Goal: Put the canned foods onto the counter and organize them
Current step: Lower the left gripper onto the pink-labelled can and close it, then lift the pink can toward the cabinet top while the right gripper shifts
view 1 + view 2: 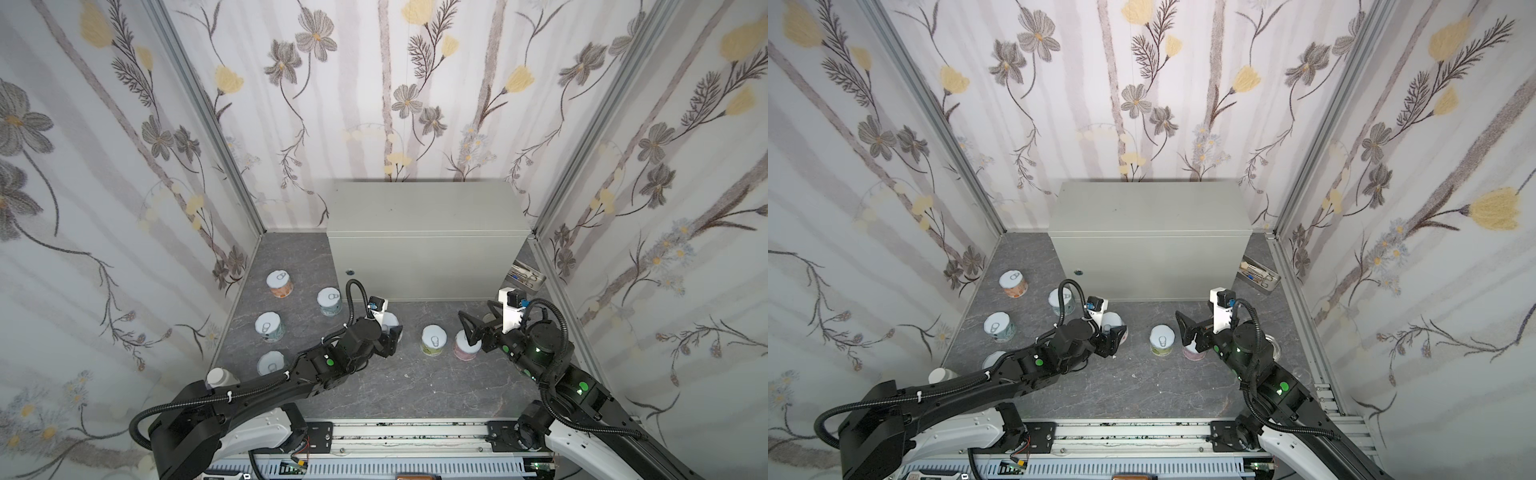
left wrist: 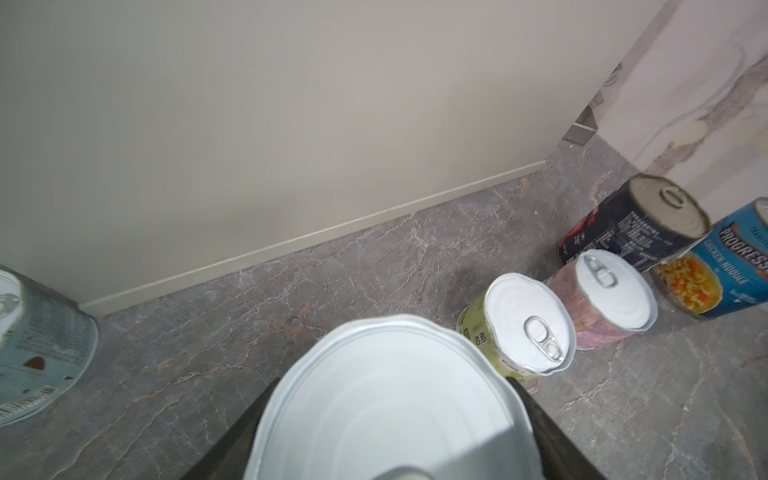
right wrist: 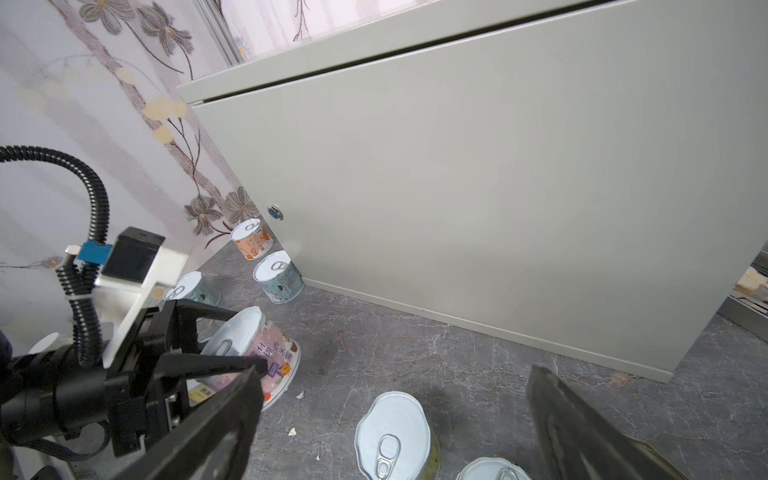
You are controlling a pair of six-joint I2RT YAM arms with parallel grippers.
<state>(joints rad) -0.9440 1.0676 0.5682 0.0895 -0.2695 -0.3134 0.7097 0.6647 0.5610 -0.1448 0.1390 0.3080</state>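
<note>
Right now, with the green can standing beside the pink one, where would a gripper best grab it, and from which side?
Probably its round side wall, coming down from above with one jaw in front and one behind: the green can stands upright, its flat lid offers no hold, and the pink can crowds its right side.

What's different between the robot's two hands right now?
The left hand is shut around a short can; the right hand stands wide open, holding nothing. The left hand sits left of a green can; the right hand hovers over the pink can beside it. Both are black, two-fingered, and face the grey-green counter.
</note>
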